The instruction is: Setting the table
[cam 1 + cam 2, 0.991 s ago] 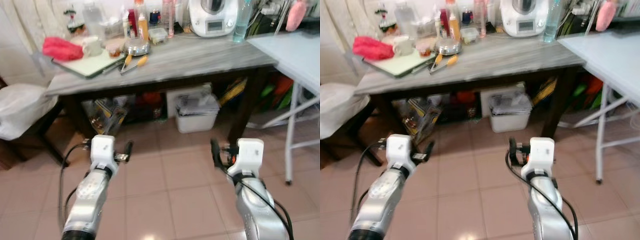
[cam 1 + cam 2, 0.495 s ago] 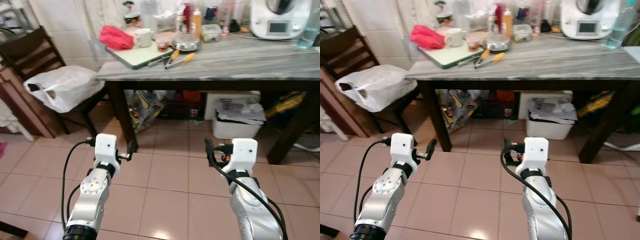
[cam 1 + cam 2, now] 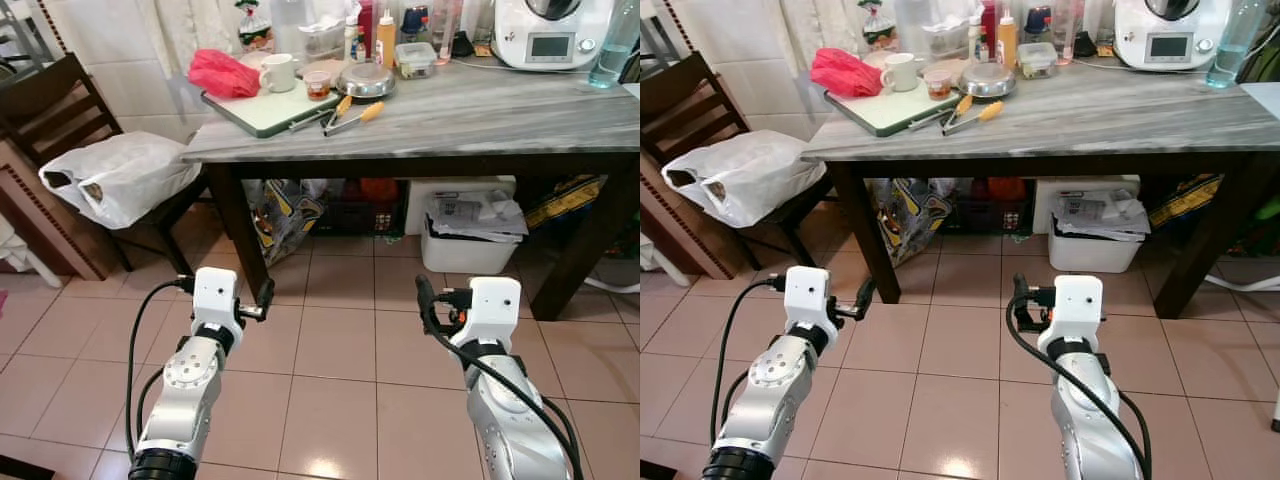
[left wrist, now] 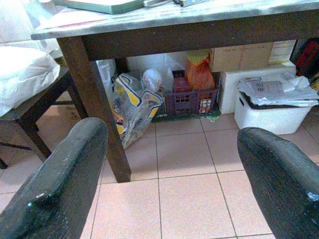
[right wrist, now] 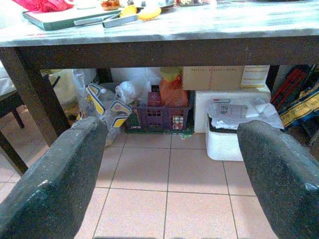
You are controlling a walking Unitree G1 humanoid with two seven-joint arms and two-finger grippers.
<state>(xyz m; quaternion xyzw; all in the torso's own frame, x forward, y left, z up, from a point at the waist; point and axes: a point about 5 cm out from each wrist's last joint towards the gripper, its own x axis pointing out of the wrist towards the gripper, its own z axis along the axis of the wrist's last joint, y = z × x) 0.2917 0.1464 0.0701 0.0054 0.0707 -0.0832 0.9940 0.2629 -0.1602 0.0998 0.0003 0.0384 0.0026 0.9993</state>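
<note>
A lived-in home kitchen or dining area; a grey marble-patterned worktop [image 3: 480, 110] on dark wooden legs carries a green cutting board [image 3: 265, 108], a white mug [image 3: 277, 72], tongs [image 3: 352, 115], sauce bottles [image 3: 385, 38], a steel lid [image 3: 366, 80] and a white kitchen appliance [image 3: 553, 32]; beneath it sit a white bin of papers [image 3: 468, 228], a purple crate [image 4: 192, 97] and snack bags [image 3: 280, 215]; a dark wooden chair [image 3: 60, 110] holds a white plastic bag [image 3: 115, 175]; pinkish floor tiles [image 3: 340, 350] and white wall tiles [image 3: 110, 40] surround it.
</note>
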